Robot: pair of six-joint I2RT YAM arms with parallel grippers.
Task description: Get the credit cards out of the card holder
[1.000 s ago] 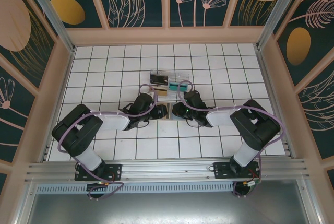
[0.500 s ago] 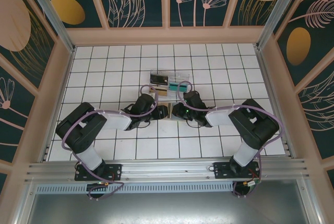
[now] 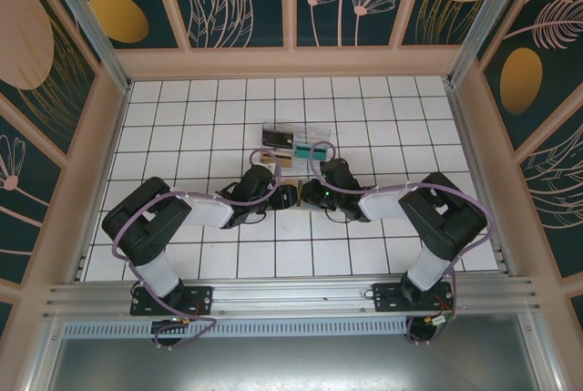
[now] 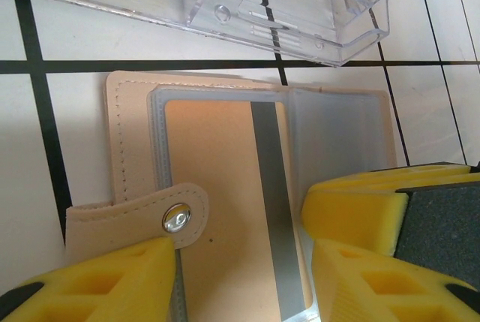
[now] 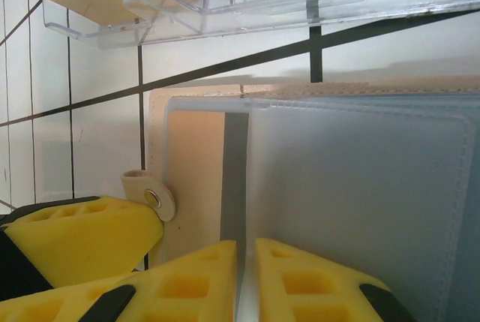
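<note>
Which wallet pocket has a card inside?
The clear pocket beside the snap strap: a tan, grey-striped card shows through. The other pocket looks empty.

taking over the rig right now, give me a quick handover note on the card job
Left gripper: jaws open, astride the card holder, one finger by its snap tab.
Right gripper: jaws all but closed on the edge of the holder's clear sleeve.
Holder lies open on the table, beside the clear tray.
Done: holder opened; tan and teal flat pieces in the tray may be cards already out.
Left: the striped card is still in its sleeve. Pull it, then check the other sleeves.
</note>
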